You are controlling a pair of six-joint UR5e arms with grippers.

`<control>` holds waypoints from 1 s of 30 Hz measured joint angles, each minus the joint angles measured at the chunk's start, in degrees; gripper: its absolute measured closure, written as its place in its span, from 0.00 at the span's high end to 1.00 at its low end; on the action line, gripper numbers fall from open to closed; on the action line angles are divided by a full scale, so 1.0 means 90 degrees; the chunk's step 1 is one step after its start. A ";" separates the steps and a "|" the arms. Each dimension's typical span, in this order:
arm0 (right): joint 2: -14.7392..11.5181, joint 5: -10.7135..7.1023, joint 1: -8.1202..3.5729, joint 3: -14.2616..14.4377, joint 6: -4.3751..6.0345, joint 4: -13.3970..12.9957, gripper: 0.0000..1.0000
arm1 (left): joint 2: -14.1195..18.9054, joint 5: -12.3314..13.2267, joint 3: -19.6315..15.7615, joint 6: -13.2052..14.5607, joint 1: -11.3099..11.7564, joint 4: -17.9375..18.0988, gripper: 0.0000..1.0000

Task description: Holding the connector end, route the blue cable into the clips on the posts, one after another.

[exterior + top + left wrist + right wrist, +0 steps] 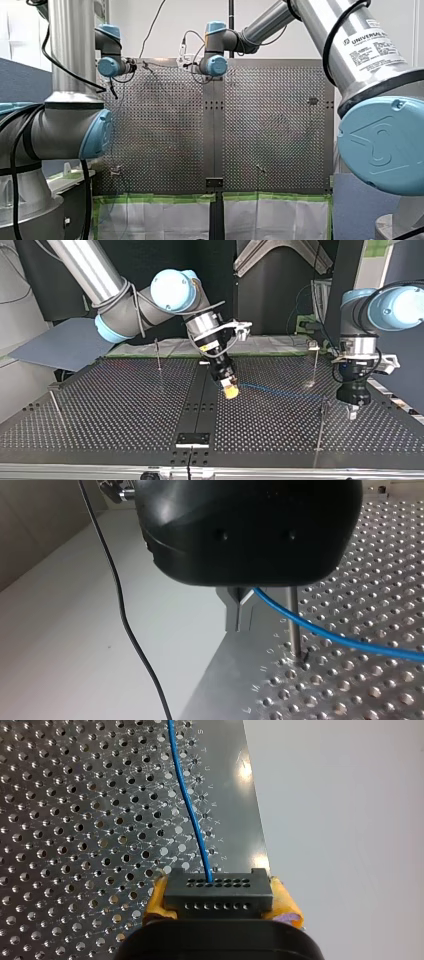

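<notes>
The perforated table (125,405) is mostly bare in the top view, with thin posts standing well apart near its corners. My left gripper (239,627) hangs at the table's edge, a pale surface beside it crossed by a loose black wire (120,605), and one post (295,625) stands just beside it. Its metal fingers (232,615) are pressed together, and the blue cable (340,640) comes out from between them over the holes. My right gripper (217,902) clamps the black connector (217,892) between yellow pads (157,902). The cable leaves the connector and runs ahead along the table's lettered edge.
</notes>
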 joint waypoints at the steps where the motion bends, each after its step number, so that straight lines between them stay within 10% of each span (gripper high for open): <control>1: 0.0004 -0.0010 0.0000 -0.0007 0.0000 0.0000 0.00 | -0.0022 0.0003 0.0008 -0.0006 -0.0001 0.0006 0.01; 30: 0.0376 -0.0088 -0.0032 -0.0555 0.0046 -0.0004 0.00 | -0.0426 0.0128 0.0271 -0.0275 -0.0035 0.0187 0.01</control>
